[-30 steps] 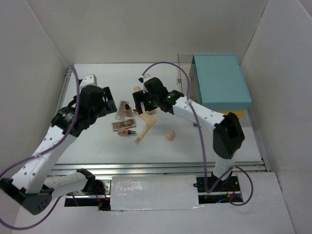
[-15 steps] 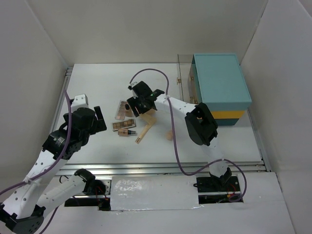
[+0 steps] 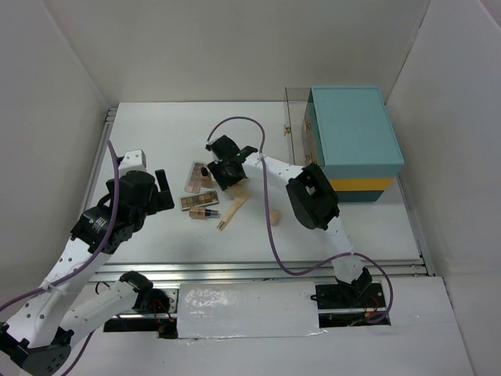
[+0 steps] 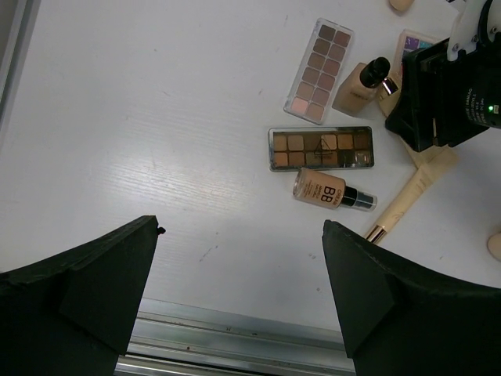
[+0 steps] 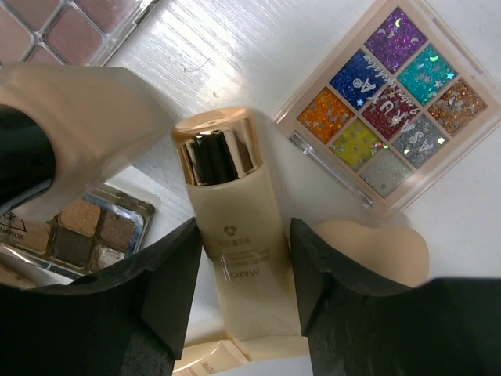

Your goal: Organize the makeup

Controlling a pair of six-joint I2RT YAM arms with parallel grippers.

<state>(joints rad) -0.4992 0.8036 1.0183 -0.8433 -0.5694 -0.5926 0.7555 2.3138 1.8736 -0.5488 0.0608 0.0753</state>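
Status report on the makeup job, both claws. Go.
Left claw open, empty, short of the items. Right claw astride the gold-capped bottle, grip unconfirmed. Sponge and glitter palette close alongside.

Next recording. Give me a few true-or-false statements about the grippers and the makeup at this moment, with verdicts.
1. The left gripper is open and empty. True.
2. The right gripper has nothing between its jaws. False: the gold-capped bottle lies between them.
3. The BB tube lies alongside the brown palette. True.
4. The teal case stands on the left of the scene. False: it stands at the far right.
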